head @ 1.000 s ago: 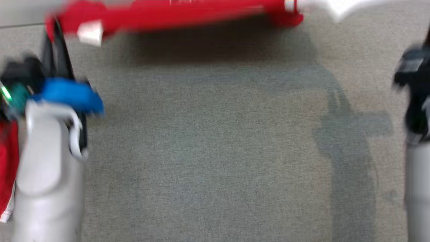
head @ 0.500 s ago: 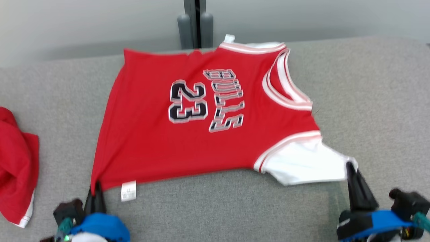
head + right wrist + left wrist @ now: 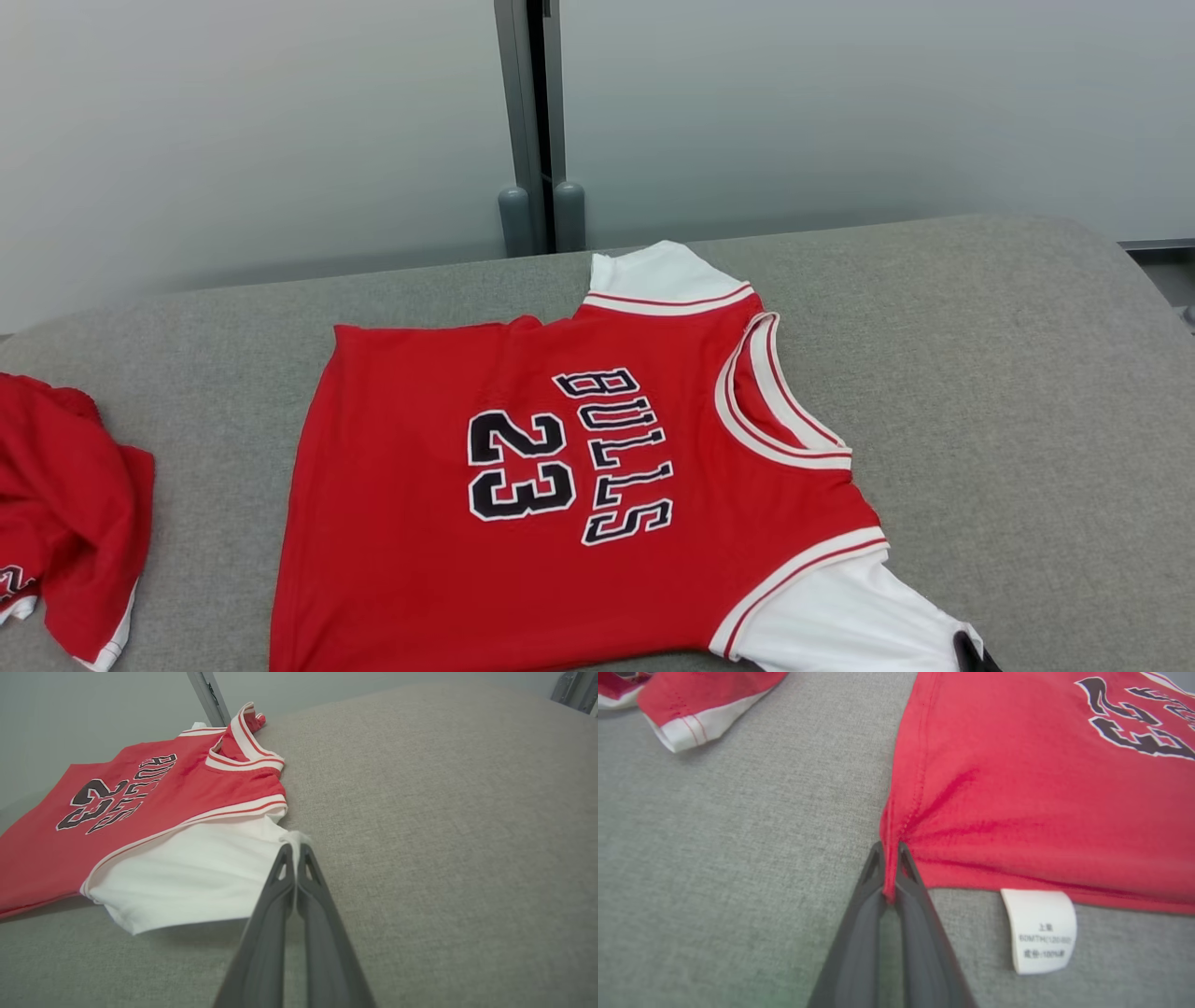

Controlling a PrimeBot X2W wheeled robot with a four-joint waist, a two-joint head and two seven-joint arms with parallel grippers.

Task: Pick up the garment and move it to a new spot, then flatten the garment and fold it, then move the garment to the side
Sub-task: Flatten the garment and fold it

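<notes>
Clamping garment [image 3: 420,560] corners, left tool [image 3: 890,853] and right tool [image 3: 294,853] (hem cropped in head view).

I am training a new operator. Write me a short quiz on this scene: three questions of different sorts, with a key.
1. True or false: the left gripper is shut on a red hem corner of the jersey.
2. What does the right gripper pinch? A. a hood; B. the white sleeve; C. a trouser leg.
3. Fill in: the number printed on the jersey is ___.

Key: 1 true; 2 B; 3 23.
</notes>
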